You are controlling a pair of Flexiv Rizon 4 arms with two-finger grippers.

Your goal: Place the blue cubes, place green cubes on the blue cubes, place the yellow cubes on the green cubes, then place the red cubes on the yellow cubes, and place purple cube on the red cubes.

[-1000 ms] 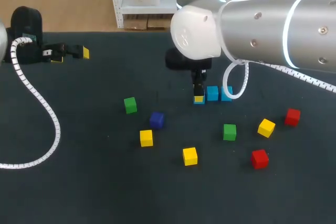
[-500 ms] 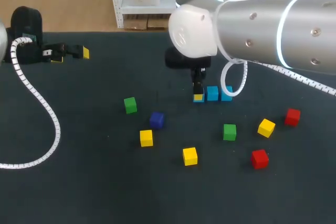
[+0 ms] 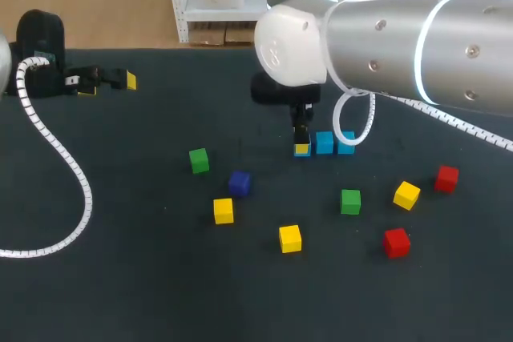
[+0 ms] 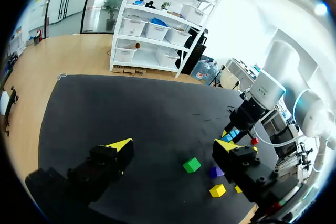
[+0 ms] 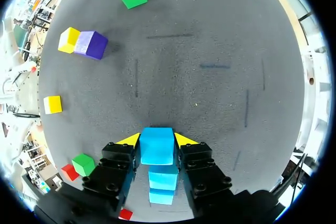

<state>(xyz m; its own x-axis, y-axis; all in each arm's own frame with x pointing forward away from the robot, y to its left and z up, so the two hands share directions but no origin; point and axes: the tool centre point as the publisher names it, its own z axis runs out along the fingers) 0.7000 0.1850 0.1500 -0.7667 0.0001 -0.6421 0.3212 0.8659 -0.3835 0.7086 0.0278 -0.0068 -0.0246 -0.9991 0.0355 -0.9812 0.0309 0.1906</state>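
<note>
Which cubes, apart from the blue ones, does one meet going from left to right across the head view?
left green cube → left yellow cube → purple cube → middle yellow cube → right green cube → near red cube → right yellow cube → far red cube

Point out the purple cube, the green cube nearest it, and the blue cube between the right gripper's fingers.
purple cube (image 3: 239, 183): head view, middle of the cube.
green cube (image 3: 199, 159): head view, middle of the cube.
blue cube (image 5: 157, 145): right wrist view, the face towards the camera.
</note>
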